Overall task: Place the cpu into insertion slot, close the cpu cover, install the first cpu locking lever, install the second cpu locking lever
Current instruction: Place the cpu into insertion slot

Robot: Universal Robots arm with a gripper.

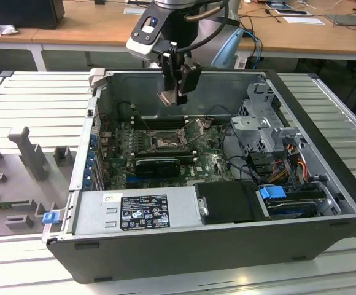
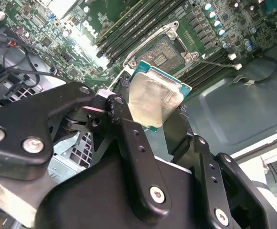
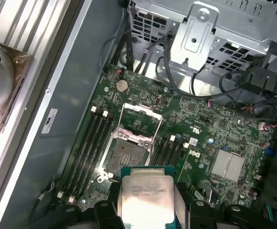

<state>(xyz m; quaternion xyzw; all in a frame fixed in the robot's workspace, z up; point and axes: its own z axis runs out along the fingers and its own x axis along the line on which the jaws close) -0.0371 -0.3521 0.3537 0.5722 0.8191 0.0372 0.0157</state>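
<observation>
Currently black fingers (image 2: 127, 130) clamp the small silver-grey square cpu (image 2: 153, 98) by its edges, in the air above the dark square metal-rimmed insertion slot (image 3: 126, 155), far side of the open grey computer case (image 1: 227, 246).

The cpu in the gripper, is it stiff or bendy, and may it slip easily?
Probably stiff: the cpu looks flat though the gripper clamps only its edges. Its smooth, shiny metal face suggests it could slip if the grip loosens. Likely light, being thin.
</observation>
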